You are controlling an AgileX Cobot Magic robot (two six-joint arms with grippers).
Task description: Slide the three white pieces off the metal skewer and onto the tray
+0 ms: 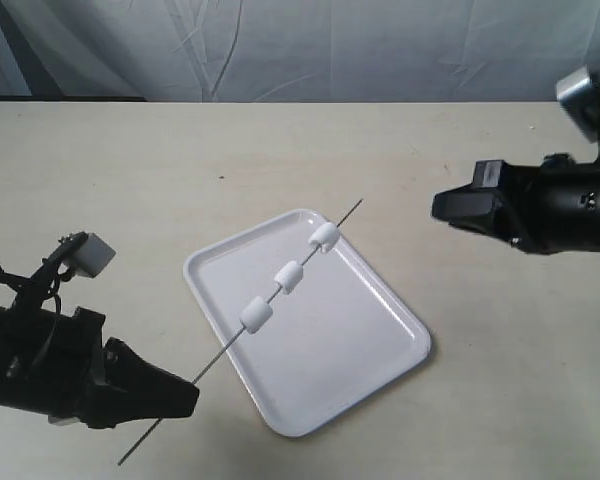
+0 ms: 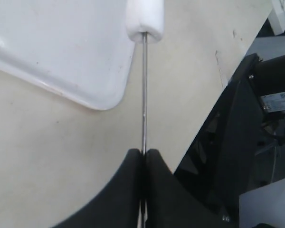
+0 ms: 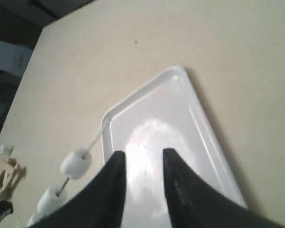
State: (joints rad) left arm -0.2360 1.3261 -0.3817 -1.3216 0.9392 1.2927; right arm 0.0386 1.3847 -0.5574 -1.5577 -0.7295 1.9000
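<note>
The thin metal skewer (image 1: 215,364) slants across the white tray (image 1: 360,350), carrying three white pieces: one near the far rim (image 1: 325,237), one in the middle (image 1: 288,276), one nearest my left arm (image 1: 256,315). My left gripper (image 1: 185,397) is shut on the skewer's lower part; the left wrist view shows the skewer (image 2: 144,95) running from the closed left gripper (image 2: 144,153) up to a white piece (image 2: 145,21). My right gripper (image 1: 438,206) hovers open beyond the tray's right side, apart from the skewer. The right gripper (image 3: 143,156) looks down over the tray (image 3: 199,133), with two pieces (image 3: 75,163) beside it.
The tray lies on a pale beige table (image 1: 130,180), with a blue-grey cloth backdrop (image 1: 280,45) behind it. A small white block (image 1: 92,253) sits on my left arm. Dark robot base parts (image 2: 256,142) show beyond the table's edge.
</note>
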